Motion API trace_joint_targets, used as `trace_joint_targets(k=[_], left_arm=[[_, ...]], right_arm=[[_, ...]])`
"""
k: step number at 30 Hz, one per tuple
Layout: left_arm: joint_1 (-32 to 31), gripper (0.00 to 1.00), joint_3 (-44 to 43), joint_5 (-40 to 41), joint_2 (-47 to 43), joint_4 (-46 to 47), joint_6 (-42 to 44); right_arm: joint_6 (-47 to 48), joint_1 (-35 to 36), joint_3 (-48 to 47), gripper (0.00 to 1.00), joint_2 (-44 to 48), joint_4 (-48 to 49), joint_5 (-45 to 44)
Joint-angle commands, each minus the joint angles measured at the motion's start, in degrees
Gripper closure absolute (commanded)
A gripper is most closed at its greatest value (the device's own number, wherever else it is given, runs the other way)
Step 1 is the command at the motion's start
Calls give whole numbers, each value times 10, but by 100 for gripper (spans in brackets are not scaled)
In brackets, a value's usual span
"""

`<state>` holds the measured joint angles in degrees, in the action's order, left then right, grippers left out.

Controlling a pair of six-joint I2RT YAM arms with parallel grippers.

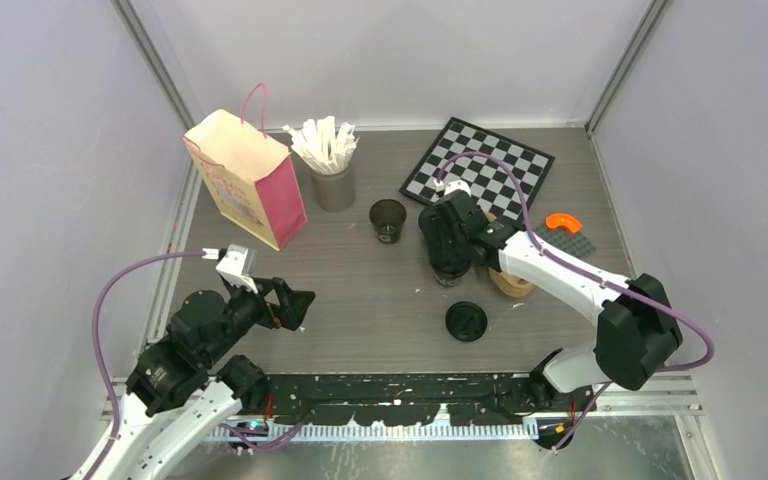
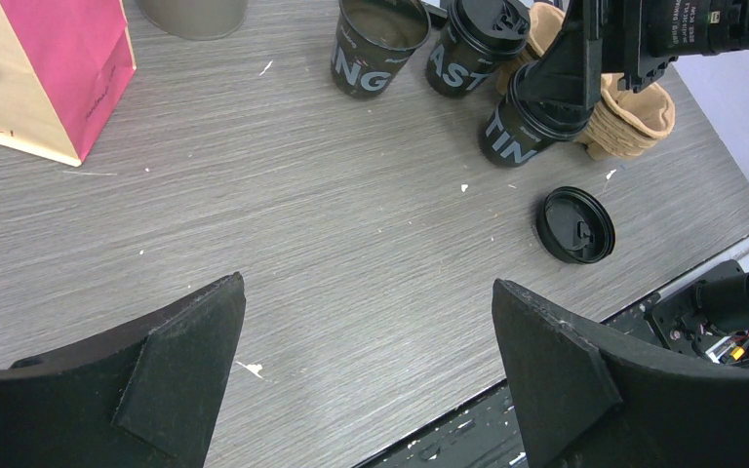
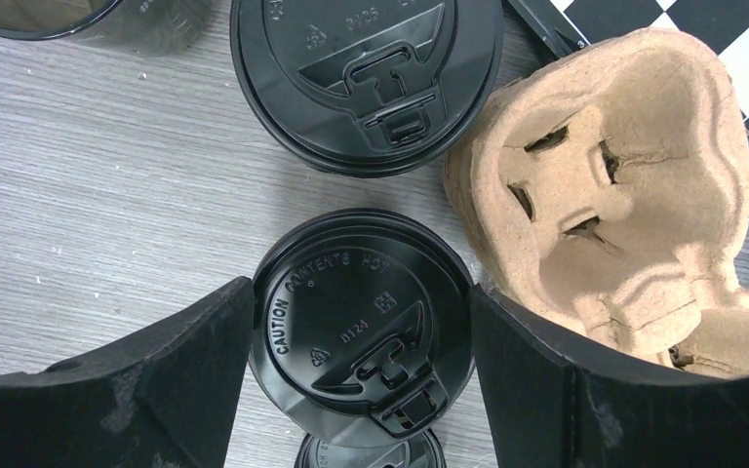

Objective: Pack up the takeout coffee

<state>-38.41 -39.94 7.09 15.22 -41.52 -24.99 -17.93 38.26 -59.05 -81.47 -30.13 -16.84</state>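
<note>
Nearest to the bases, the left gripper [image 2: 368,283] hangs high over the bare wooden table [image 1: 360,290] at the left. Its jaws are spread as wide as they go and it holds nothing. A little farther, to the right of the middle, a loose black lid [image 1: 466,321] lies flat on the table, apart from every cup.

Beyond the lid, the right gripper [image 3: 359,286] is over the front lidded cup [image 3: 361,322]. Its jaws stand wide, with one finger against each side of the lid rim, so I judge it as a grip on this cup. From the left wrist view the cup seems to rest on the table, not lifted. Just beside it on the right is the brown pulp cup carrier [image 3: 605,185]. Both of its holes are empty. A second lidded cup [image 3: 366,78] stands just behind the front one. To the left of it is an open black cup [image 1: 388,220] with no lid.

At the far left the pink and tan paper bag [image 1: 247,180] stands upright, well apart from the cups. I cannot see inside it.

By my judgement the packing is at its first part. Two cups are closed, but the third needs the loose lid, no cup sits in the carrier, and nothing is seen going to the bag.
</note>
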Motion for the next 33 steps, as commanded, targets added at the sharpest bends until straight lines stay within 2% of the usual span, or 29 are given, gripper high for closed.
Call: trace_joint_targets(k=[1, 11, 21, 25, 29, 33], left_arm=[[-2, 0, -1, 7, 3, 3, 4], [-2, 0, 2, 9, 5, 5, 7], [-2, 0, 6, 25, 18, 6, 15], [-2, 0, 15, 83, 33, 12, 7], [-2, 0, -31, 166, 74, -36, -14], [-2, 0, -71, 177, 107, -33, -6]], right_arm=[[18, -9, -18, 18, -5, 23, 18], [19, -12, -53, 6, 14, -21, 18], [-23, -11, -102, 5, 77, -116, 25], [-45, -11, -101, 5, 132, -148, 59], [-60, -11, -109, 5, 184, -179, 58], [-62, -11, -94, 5, 227, -176, 57]])
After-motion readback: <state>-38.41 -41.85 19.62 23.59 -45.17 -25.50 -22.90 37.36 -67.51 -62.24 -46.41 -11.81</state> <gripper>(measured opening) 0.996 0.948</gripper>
